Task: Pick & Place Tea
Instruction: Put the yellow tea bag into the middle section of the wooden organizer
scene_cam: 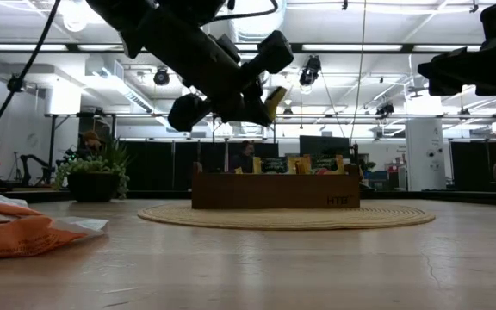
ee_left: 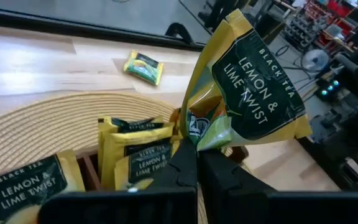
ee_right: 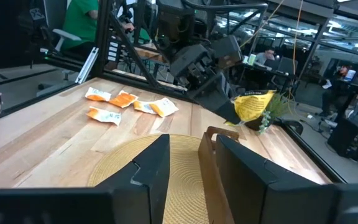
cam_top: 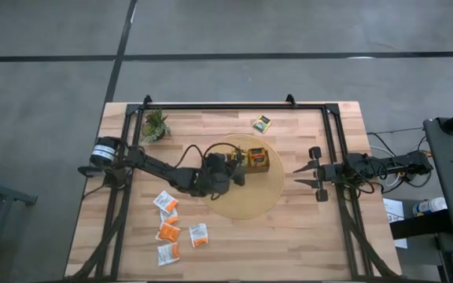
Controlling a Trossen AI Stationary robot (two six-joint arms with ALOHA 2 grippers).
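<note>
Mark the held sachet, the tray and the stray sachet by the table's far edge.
Held sachet [ee_left: 257, 93], left wrist view: dark label.
Tray [scene_cam: 274, 191], low view: front wall.
Stray sachet [cam_top: 261, 122], high view: its middle.

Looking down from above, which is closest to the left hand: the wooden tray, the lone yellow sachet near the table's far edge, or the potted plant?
From the left hand, holding a yellow tea bag:
1. Wooden tray, right beside it on the round mat.
2. Lone yellow sachet, towards the far edge.
3. Potted plant, at the far left corner.
</note>
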